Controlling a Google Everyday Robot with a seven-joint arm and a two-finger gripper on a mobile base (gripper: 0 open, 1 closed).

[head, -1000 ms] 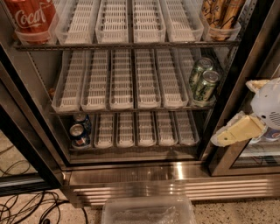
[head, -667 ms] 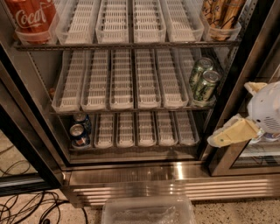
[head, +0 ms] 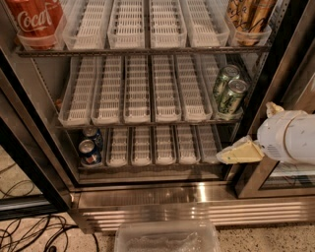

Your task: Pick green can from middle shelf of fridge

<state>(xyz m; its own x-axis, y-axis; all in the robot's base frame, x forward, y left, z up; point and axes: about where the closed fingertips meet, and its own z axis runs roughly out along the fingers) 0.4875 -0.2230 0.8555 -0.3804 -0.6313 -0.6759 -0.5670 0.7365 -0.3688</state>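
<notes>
Two slim pale-green cans stand one behind the other at the right end of the middle shelf [head: 147,123]: the front green can [head: 232,97] and the rear one [head: 225,78]. The shelf is a wire rack lined with white slotted lane trays. My gripper [head: 242,151], cream-coloured on a white round wrist, is at the right, outside the fridge [head: 197,194]. It sits lower than the green cans and to their right, level with the bottom shelf, pointing left and apart from the cans.
A red Coca-Cola can [head: 34,19] stands top left and tan cans [head: 251,15] top right. Two blue cans [head: 90,146] stand bottom left. The dark door frame [head: 288,64] rises just behind my gripper. A clear plastic tub [head: 167,237] and cables [head: 29,231] lie on the floor.
My gripper has moved a little to the left and slightly down, towards the fridge opening. The cans have not moved.
</notes>
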